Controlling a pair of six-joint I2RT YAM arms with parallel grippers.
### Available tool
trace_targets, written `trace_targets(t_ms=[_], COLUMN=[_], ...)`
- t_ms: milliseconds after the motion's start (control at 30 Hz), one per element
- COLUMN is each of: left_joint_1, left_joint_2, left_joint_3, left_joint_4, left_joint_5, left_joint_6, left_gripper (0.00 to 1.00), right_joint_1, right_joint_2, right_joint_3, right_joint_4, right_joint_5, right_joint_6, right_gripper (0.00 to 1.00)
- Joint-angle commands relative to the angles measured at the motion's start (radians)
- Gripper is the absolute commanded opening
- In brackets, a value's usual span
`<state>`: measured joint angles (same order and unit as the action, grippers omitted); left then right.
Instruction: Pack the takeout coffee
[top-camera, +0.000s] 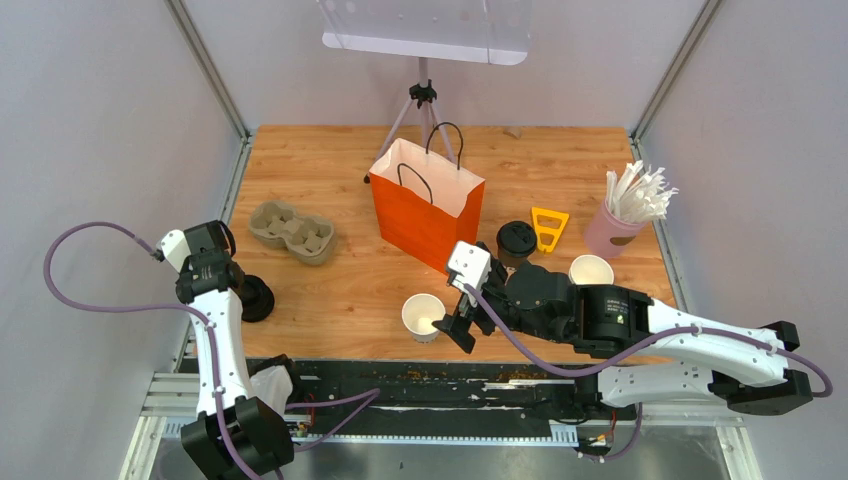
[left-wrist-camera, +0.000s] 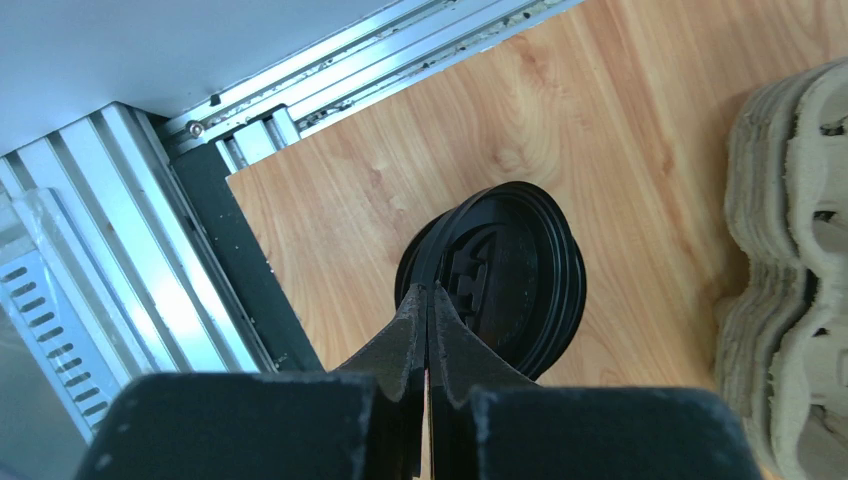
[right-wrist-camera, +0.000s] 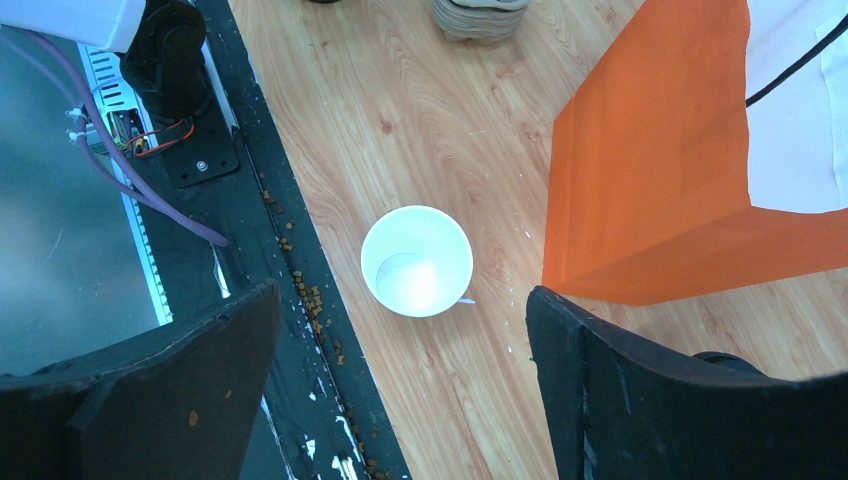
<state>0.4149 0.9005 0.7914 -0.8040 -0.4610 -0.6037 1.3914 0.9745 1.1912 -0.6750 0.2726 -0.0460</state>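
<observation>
Far left, we see the left gripper (left-wrist-camera: 430, 295) with its fingers pressed flat together, no gap between them. The tips sit right at the near rim of a black lid (left-wrist-camera: 505, 280) near the left edge of the wooden table (top-camera: 350, 160); we cannot tell whether the rim is actually pinched. The lid may be several stacked, not clear. Just right of it and a bit further back, the brown pulp tray (top-camera: 292, 232) lies flat, apart from the lid. Next, mid-table, the orange bag (top-camera: 425, 205) stands upright, mouth open, handles up. In front of the bag, near the table's front edge, an open white cup (top-camera: 423, 316) stands upright, no lid on it and apart from the bag. The right gripper (right-wrist-camera: 403, 292) is over that cup, fingers spread wide on either side of it in the wrist view, holding nothing and not touching the cup. Right of the bag we note a lidded cup (top-camera: 517, 240), upright, just beside the bag's right corner. A flat yellow piece (top-camera: 548, 228) lies just right of it. In front of that, a second open cup (top-camera: 591, 270) stands upright, beside the right arm. Far right, a pink cup (top-camera: 612, 232) holds white straws (top-camera: 638, 195).
</observation>
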Motion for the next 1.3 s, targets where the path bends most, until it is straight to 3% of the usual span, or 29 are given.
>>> trace_targets(t_ms=[0, 567, 900, 1100, 1267], left_joint_1=[0.011, 0.011, -0.076, -0.164, -0.207], left_joint_2=[-0.010, -0.089, -0.114, -0.132, -0.149], left_joint_3=[0.039, 0.131, 0.215, 0.228, 0.214], left_joint_4=[0.002, -0.091, -0.123, -0.107, -0.058], left_joint_5=[0.036, 0.158, 0.103, 0.251, 0.461], left_joint_6=[-0.025, -0.025, 0.083, 0.172, 0.191], left_gripper=[0.00, 0.00, 0.00, 0.00, 0.00], right_joint_1=[0.002, 0.002, 0.002, 0.001, 0.001], right_joint_2=[0.003, 0.050, 0.110, 0.117, 0.104], right_joint_3=[0.011, -0.014, 0.008, -0.025, -0.101], right_joint_4=[0.048, 0.138, 0.220, 0.345, 0.509], right_joint_5=[0.011, 0.024, 0.061, 0.086, 0.073], right_joint_6=[0.004, -0.014, -0.028, -0.030, -0.079], right_gripper=[0.93, 0.93, 0.94, 0.94, 0.95])
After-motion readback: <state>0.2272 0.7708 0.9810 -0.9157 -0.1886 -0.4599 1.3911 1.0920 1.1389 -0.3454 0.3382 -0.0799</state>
